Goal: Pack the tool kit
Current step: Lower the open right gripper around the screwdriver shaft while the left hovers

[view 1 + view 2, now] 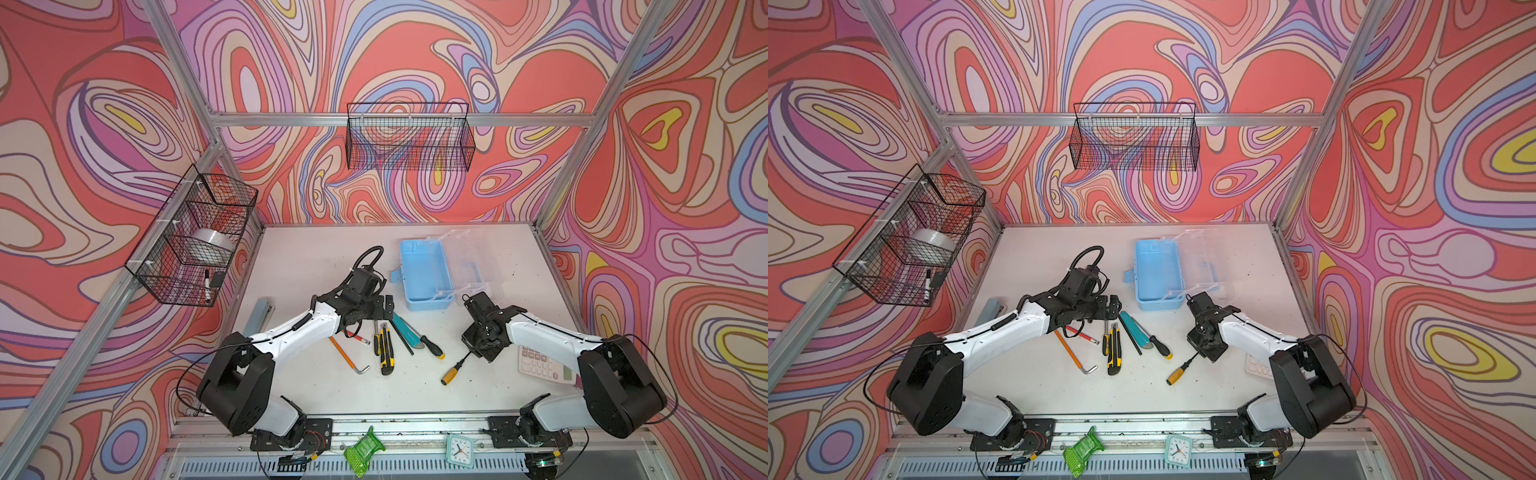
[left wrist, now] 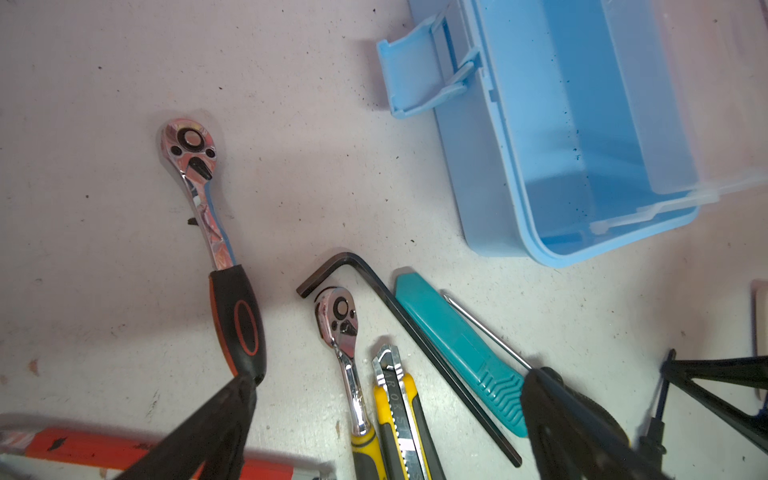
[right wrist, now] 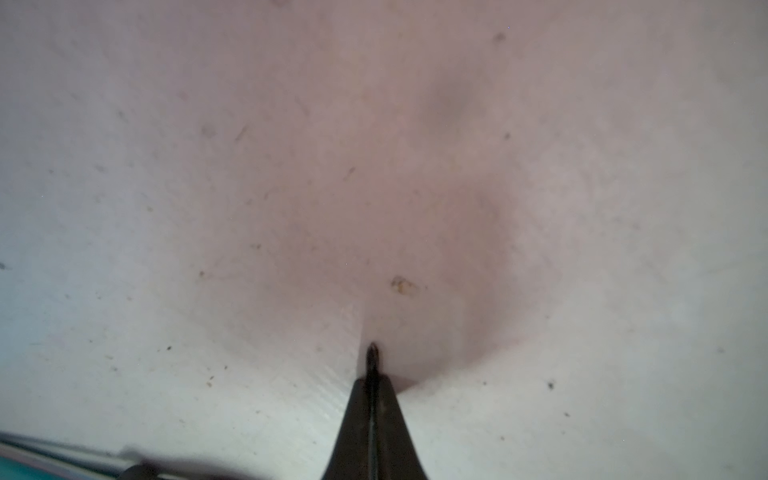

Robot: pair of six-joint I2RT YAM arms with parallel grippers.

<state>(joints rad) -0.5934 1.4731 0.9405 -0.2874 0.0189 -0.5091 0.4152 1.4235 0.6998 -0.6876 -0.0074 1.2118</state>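
The light blue rectangular plastic box (image 1: 430,304) of the tool kit stands open toward the far edge of the table, right of the middle. Its clear lid (image 1: 469,262) is swung back toward the right edge.

The right gripper (image 3: 373,380) is pressed together on the thin shaft of an orange-handled screwdriver (image 1: 452,372), whose cross tip pokes out past the claw. The handle trails toward the front edge. That arm rises from the front-right corner, its elbow high by the right edge and its wrist tipped down.

The left gripper (image 2: 390,376) hangs spread wide above the tool cluster at mid-table, holding nothing. Its arm comes from the front-left corner with the forearm slanting inward.

Below it lie:
- two ratchets, one black-and-orange-handled (image 2: 216,237) and one yellow-handled (image 2: 347,345)
- two utility knives, one yellow-and-black (image 2: 399,411) and one teal (image 2: 457,349)
- two hex keys, one black (image 2: 324,272) and one orange-sleeved (image 1: 347,353)
- a second screwdriver with a black handle (image 1: 432,346)
- a red-handled tool (image 1: 356,336) I cannot identify

The white table (image 1: 316,257) is speckled. A grey-blue stapler (image 1: 261,316) sits by its left edge, and a pink calculator (image 1: 540,365) lies under the right arm. The walls carry red, lilac and blue swirls. Two black wire baskets hang on the frame, one on the back rail (image 1: 409,137) and one on the left rail (image 1: 195,237).
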